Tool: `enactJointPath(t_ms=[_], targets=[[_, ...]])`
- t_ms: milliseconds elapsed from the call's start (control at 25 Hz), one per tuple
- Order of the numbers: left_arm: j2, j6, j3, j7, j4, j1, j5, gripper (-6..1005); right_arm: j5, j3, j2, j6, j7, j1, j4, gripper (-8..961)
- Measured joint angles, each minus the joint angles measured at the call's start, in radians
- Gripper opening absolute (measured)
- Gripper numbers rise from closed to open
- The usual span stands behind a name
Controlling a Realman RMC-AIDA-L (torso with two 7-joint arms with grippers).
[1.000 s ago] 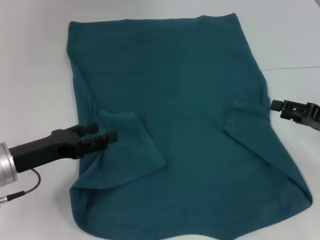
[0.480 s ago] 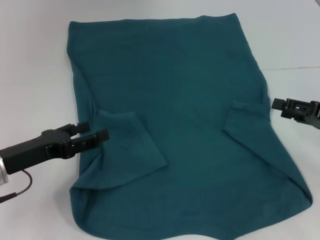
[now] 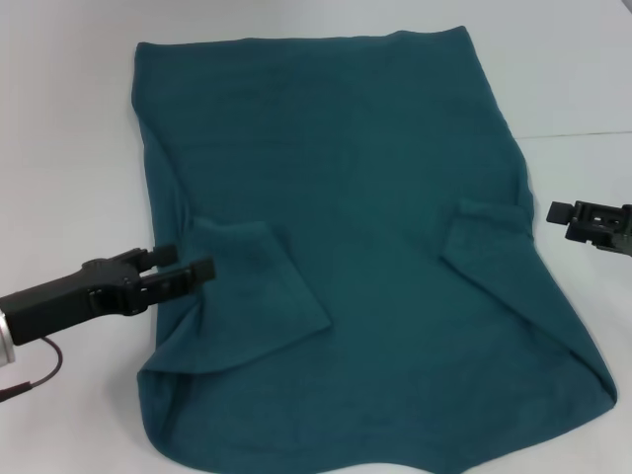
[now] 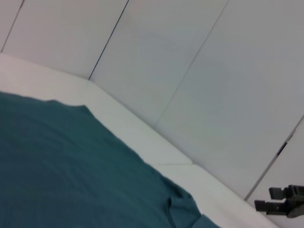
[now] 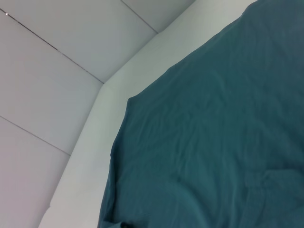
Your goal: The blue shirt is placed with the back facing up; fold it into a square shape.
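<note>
Both of my tools are off the blue shirt (image 3: 346,247) and hold nothing. My left tool (image 3: 188,267) hangs just beside the shirt's left edge, by the folded-in left sleeve (image 3: 262,281), its two fingers parted wide around empty air. My right tool (image 3: 568,214) sits near the right edge, level with the tucked right sleeve (image 3: 484,232); it is open.

The shirt lies flat on the white surface (image 3: 69,118), plain back up, spread from the far straight edge to the rumpled near edge (which runs partly out of the head view). With both sleeves turned in, I judge the sleeve step done and the lengthwise fold not yet begun. My next move likely calls for both tools to pinch one end's corners and carry them evenly over toward the other end.

No containers are in view.
</note>
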Motion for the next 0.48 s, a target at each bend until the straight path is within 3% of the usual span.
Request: enactJointPath(t_ms=[480], targets=[[0.007, 0.038, -0.018, -0.135, 0.104, 0.065, 0.120, 875, 0.000, -0.004, 0.012, -0.005, -0.006, 0.025, 0.001, 700]])
